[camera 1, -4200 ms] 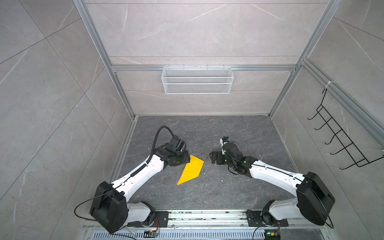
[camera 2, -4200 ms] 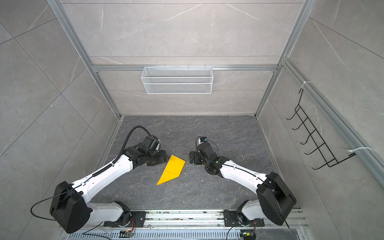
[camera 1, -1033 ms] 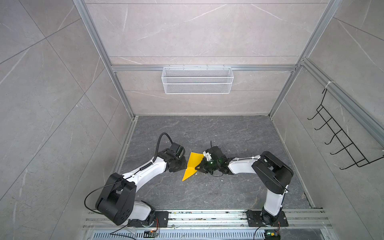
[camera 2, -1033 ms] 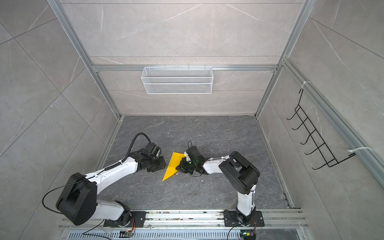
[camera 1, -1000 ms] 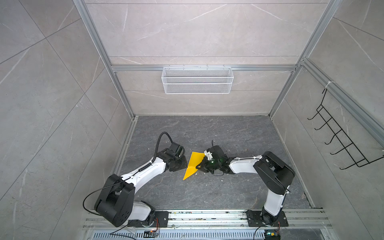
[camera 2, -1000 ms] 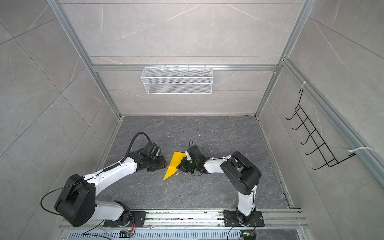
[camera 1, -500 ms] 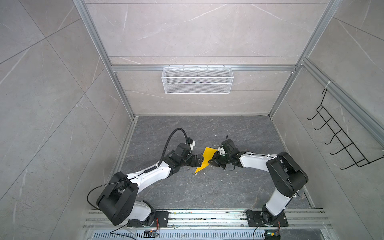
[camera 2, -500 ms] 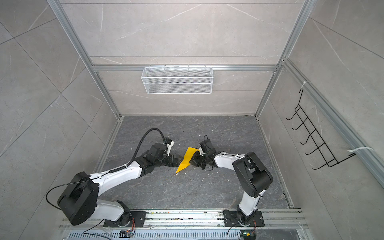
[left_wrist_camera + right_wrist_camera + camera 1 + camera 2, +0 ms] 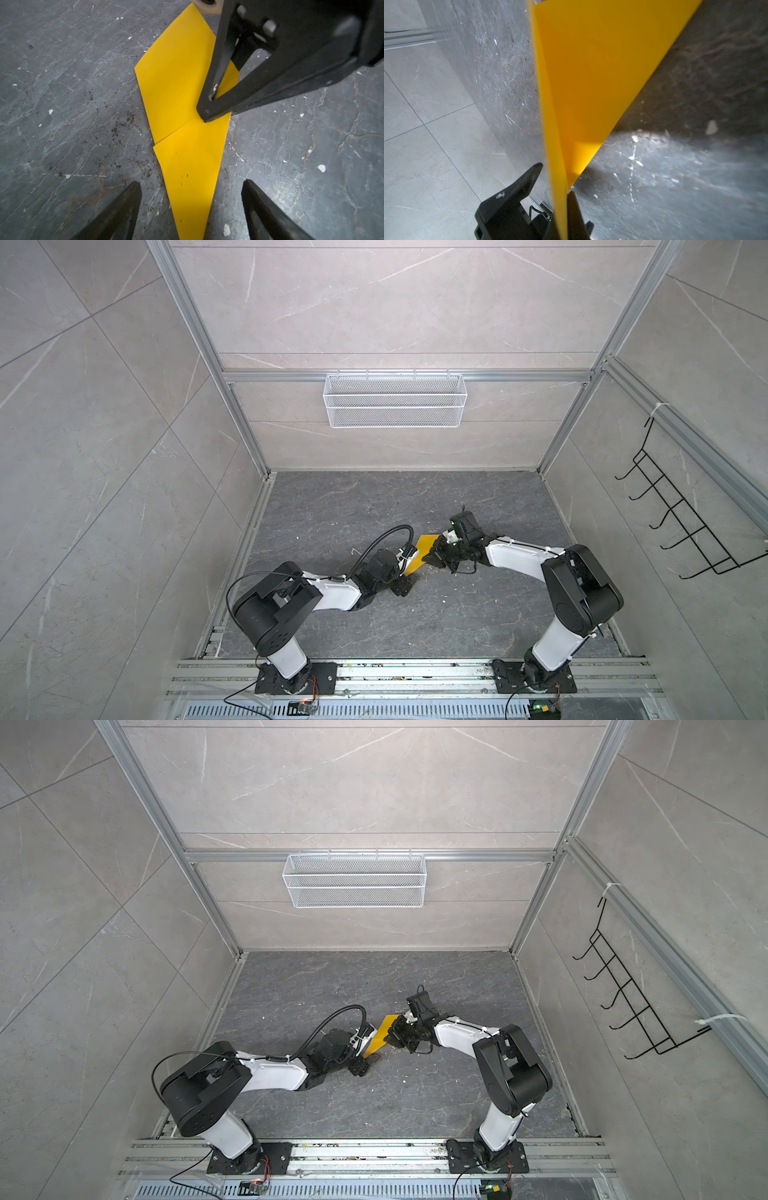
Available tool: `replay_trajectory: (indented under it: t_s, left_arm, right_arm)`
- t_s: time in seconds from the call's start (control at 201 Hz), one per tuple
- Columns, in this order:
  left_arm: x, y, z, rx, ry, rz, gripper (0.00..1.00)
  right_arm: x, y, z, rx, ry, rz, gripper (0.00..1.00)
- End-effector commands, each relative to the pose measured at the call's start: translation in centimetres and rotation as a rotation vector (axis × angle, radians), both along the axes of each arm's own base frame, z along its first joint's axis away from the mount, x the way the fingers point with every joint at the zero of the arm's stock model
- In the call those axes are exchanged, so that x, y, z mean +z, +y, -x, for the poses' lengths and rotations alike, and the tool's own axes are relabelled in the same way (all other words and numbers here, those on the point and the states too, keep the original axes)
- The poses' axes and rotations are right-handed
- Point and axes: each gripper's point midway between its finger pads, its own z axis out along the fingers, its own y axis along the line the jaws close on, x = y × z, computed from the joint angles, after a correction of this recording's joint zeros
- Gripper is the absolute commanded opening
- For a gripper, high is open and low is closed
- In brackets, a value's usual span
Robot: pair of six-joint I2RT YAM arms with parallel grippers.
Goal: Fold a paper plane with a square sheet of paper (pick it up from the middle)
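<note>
Nearest the front rail, the left gripper [image 9: 402, 588] sits low over the dark stone floor [image 9: 365, 497] with its jaws parted and nothing held. In the left wrist view, the left gripper [image 9: 190, 182] has one black finger on each side of the narrow pointed end of the paper plane [image 9: 182, 93], and neither finger touches the yellow paper. Just past it, the paper plane [image 9: 419, 556] lies low on the floor between the two arms as a half-made dart. Its long axis runs from the point beside the left gripper away toward the back wall and slightly to the right, as both top views show [image 9: 380, 1036]. At the plane's right edge, about halfway along, the right gripper [image 9: 436, 560] is clamped closed on the paper. The right wrist view shows the sheet [image 9: 591, 72] passing between the pinched jaws of the right gripper [image 9: 556, 180]. The left gripper is the nearer one to the point, and the dart seems to line up with its reach, so a small advance would probably bring the tip between its jaws. Far behind, a white wire basket [image 9: 395, 406] hangs on the back wall.
</note>
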Motion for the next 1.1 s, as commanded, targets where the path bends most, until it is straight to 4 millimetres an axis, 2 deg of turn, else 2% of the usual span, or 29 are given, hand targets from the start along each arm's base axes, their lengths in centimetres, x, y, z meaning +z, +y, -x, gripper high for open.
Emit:
replay_trajectory:
  t_s: [0.0, 0.139, 0.209, 0.393, 0.598, 0.762, 1.096]
  left_arm:
    - [2.0, -1.4, -1.3, -0.048, -0.154, 0.048, 0.65]
    - [0.9, -1.7, -1.1, -0.076, -0.130, 0.021, 0.47]
    - [0.6, -1.7, -1.1, -0.078, -0.121, 0.012, 0.41]
    - [0.5, -1.4, -0.6, -0.079, -0.107, 0.010, 0.43]
    - [1.5, -1.1, -0.3, -0.074, -0.108, 0.036, 0.45]
    - [1.1, -1.2, -0.1, -0.079, -0.090, 0.034, 0.37]
    - [0.1, -1.4, -0.1, -0.082, -0.057, 0.011, 0.26]
  right_arm:
    - [0.7, 0.1, -0.3, -0.010, 0.023, -0.008, 0.00]
    - [0.8, 0.1, -0.4, -0.011, 0.028, -0.004, 0.00]
    - [0.6, 0.1, -0.4, -0.010, 0.032, -0.001, 0.00]
    - [0.2, 0.0, -0.3, -0.015, 0.050, 0.002, 0.00]
    - [-0.3, -0.1, -0.2, -0.018, 0.067, 0.005, 0.00]
    - [-0.6, 0.0, -0.1, -0.019, 0.075, 0.002, 0.00]
    - [-0.8, 0.0, 0.0, -0.019, 0.090, -0.003, 0.00]
